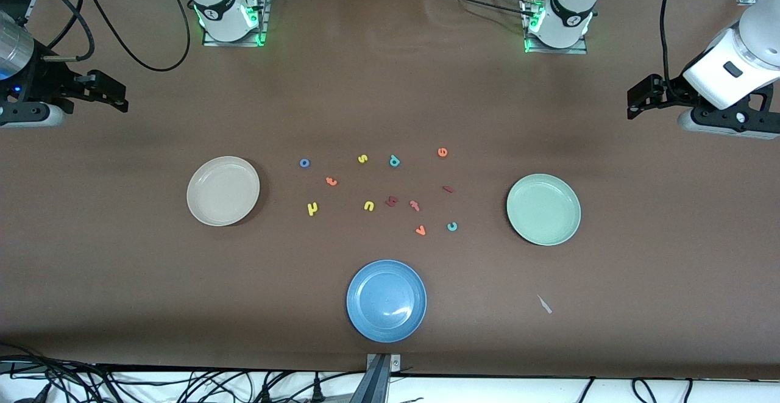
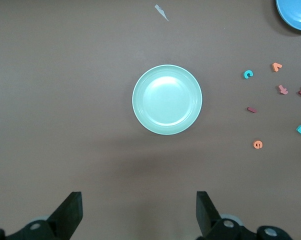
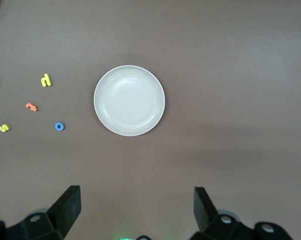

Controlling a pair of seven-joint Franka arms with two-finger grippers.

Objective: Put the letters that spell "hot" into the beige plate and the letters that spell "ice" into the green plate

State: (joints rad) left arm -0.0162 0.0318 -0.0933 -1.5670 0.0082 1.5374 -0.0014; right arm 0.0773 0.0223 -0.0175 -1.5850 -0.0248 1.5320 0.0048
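The blue plate (image 1: pixel 386 300) lies nearest the front camera, a small pale scrap (image 1: pixel 544 304) beside it toward the left arm's end. Farther off, the foam letters lie loose between the beige plate (image 1: pixel 223 191) and the green plate (image 1: pixel 543 209), both bare: blue "o" (image 1: pixel 304 163), orange "t" (image 1: pixel 331 181), yellow "h" (image 1: pixel 312 209), orange "e" (image 1: pixel 442 152), dark red "i" (image 1: pixel 448 189), teal "c" (image 1: pixel 452 227). Among them sit yellow "s" (image 1: pixel 362 159), yellow "u" (image 1: pixel 368 206), teal "p" (image 1: pixel 394 161) and orange "v" (image 1: pixel 420 230). The left gripper (image 1: pixel 637 99) and right gripper (image 1: pixel 116 95) wait at the table's ends, fingers spread, holding nothing.
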